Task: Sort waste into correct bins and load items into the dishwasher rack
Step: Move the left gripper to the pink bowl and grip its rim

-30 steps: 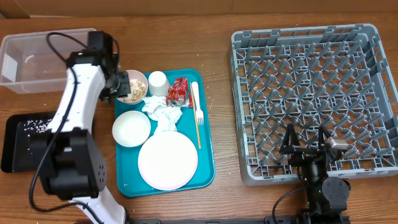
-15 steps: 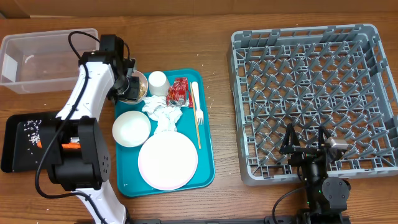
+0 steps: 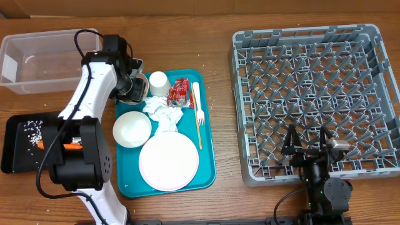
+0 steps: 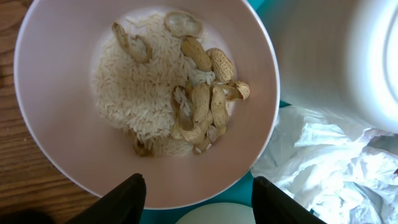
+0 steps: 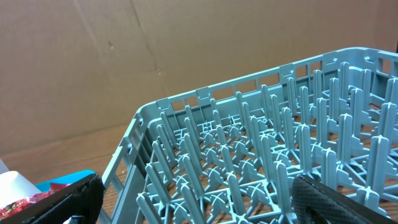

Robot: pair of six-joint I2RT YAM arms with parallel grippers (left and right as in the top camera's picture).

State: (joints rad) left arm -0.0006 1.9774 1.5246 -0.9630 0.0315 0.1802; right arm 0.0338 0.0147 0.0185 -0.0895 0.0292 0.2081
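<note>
Clearly the left gripper (image 4: pixel 198 200), jaws apart, hovers at the bowl (image 4: pixel 56 93) rim's six o'clock; a skewed pinch could spill rice (image 4: pixel 134 93); the right gripper (image 5: pixel 193 199) gapes.

At my left wrist, only the tips of my left tool (image 4: pixel 198 202) show above the bottom edge. The bowl of scraps (image 4: pixel 56 124) is clipped at the top. The cup (image 4: pixel 348 56) runs off the top and right edges. The napkins (image 4: pixel 323 168) run off right and bottom. A second bowl (image 4: pixel 211 216) is just a pale sliver. From overhead, my left arm (image 3: pixel 94 81) covers most of that scrap bowl and all of the tool. The specks in the black tray (image 3: pixel 15 159) are too small to name. At my right wrist, my right tool (image 5: pixel 199 208) is two dark blurred corners, and the rack (image 5: pixel 261 155) is cut off right and below.
</note>
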